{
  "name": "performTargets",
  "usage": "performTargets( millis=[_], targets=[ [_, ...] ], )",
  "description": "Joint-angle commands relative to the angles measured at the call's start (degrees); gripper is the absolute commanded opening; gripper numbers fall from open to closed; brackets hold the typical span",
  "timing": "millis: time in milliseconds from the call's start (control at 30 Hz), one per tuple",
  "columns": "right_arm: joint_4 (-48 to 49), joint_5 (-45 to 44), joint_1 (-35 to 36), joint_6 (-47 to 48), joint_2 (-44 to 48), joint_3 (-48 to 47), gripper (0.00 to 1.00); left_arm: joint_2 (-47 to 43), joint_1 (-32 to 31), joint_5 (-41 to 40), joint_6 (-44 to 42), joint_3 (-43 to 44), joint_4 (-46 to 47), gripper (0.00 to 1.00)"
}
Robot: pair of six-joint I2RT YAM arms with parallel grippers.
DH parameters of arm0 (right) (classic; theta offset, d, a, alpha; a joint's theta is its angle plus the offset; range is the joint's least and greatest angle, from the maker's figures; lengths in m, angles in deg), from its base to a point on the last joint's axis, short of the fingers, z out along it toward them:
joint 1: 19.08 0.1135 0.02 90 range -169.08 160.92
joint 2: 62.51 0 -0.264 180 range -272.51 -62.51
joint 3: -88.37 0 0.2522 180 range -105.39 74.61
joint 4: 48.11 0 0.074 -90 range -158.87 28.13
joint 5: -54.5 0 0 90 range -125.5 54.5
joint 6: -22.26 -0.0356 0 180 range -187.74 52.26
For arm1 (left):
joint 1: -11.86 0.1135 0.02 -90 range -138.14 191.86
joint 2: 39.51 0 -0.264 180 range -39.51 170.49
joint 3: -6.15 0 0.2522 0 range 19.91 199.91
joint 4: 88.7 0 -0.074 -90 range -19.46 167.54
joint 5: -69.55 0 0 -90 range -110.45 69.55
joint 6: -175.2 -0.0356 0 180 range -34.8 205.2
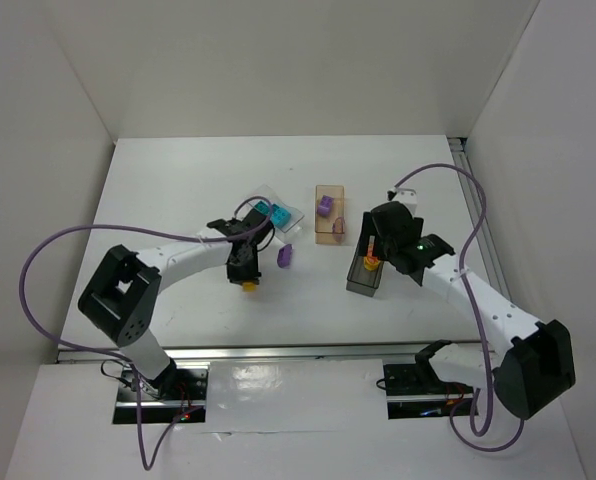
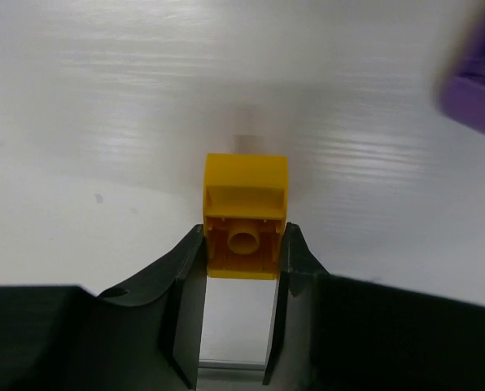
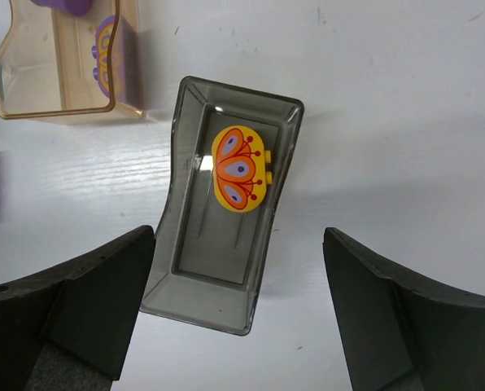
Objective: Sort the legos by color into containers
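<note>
Yellow lego [image 2: 244,213], glossy and boxy, is pinched by left gripper [image 2: 242,248]; right gripper [image 3: 238,269] gapes above smoky bin [image 3: 210,254].

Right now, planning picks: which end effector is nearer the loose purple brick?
Left. The left end effector, holding a yellow brick, is beside the purple brick; the right end effector hovers over the dark bin.

The left arm [image 1: 183,257] and right arm [image 1: 473,295] are built of white tubular links joined by black joint housings, each ending in a bulky black shoulder block [image 1: 120,295]. A thin purple cable [image 1: 33,270] loops loosely along each. A green light [image 1: 419,243] glows on the right one. The fingers [image 3: 72,301] are matte black wedges.
</note>
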Motion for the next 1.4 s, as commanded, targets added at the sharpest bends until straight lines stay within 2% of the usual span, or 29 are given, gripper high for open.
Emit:
performTargets(
  millis=[0,100,333,533,567,600,667,700,733,767,867,1000,1100,1167,1200,1267,1300,1367],
  targets=[
    [-3.99,-4.1,-0.87,-0.19,5.01,-3.35,0.91,-3.7,-4.44,4.15,-1.88,7.67,-0.27,0.21],
    [-5.31,-4.81,-1.49,-1.5,8.78,-3.35,0.91,-2.31,-8.65,6.0,-2.58,15.2,-0.27,0.21],
    [-7.16,-8.32,-2.02,-3.88,14.51,-5.18,0.91,13.77,-15.69,8.99,-3.9,36.91,-0.54,0.21],
    [-11.2,-12.81,-2.55,-2.47,17.15,-8.61,0.93,27.29,-17.64,14.0,-5.05,51.77,-1.15,0.22],
    [-11.73,-13.59,-2.55,-1.95,17.15,-9.14,0.94,28.36,-17.64,14.7,-5.05,52.76,-1.15,0.25],
    [-12.25,-13.6,-2.55,-1.95,17.15,-9.84,0.94,29.24,-17.64,14.71,-5.05,53.73,-1.15,0.4],
    [-12.26,-13.6,-2.55,-1.95,17.76,-9.85,0.94,30.48,-17.64,15.32,-5.05,55.14,-1.15,0.6],
    [-12.26,-13.6,-2.55,-1.95,18.37,-9.85,0.94,30.48,-17.64,15.93,-5.57,55.15,-1.15,0.67],
    [-12.26,-13.6,-2.55,-1.95,18.38,-9.85,0.94,29.53,-17.64,15.94,-5.57,55.15,-1.68,0.8],
    [-12.26,-13.6,-2.55,-1.95,18.38,-9.85,0.94,29.52,-17.64,15.94,-5.57,55.15,-1.68,0.87],
    [-11.73,-13.6,-2.55,-1.95,18.38,-9.32,0.94,26.01,-17.64,13.05,-6.63,53.3,-2.38,0.89],
    [-10.07,-12.46,-2.55,-1.95,18.38,-9.32,0.94,18.99,-15.98,5.34,-5.76,47.78,-5.71,0.73],
    [-9.54,-11.41,-2.55,-1.43,18.38,-9.32,0.94,9.77,-11.24,0.49,-2.51,37.51,-9.05,0.69],
    [-8.92,-10.62,-2.55,-0.9,18.38,-8.71,0.94,1.27,-6.33,-1.2,0.65,30.4,-9.59,0.69],
    [-8.92,-9.22,-2.55,-0.89,18.38,-8.71,0.94,-1.48,1.01,-1.2,2.75,23.23,-10.98,0.71],
    [-7.0,-7.2,-2.55,-0.89,17.68,-8.01,0.94,-6.93,8.95,0.72,5.4,15.98,-9.34,0.78],
    [-6.46,-5.36,-2.55,-0.89,17.07,-7.48,0.94,-11.31,15.95,1.43,4.8,10.47,-8.2,0.81],
    [-5.32,-3.42,-2.55,-0.89,16.45,-7.48,0.95,-14.15,21.36,0.83,2.96,7.43,-7.48,0.94]
  ],
)
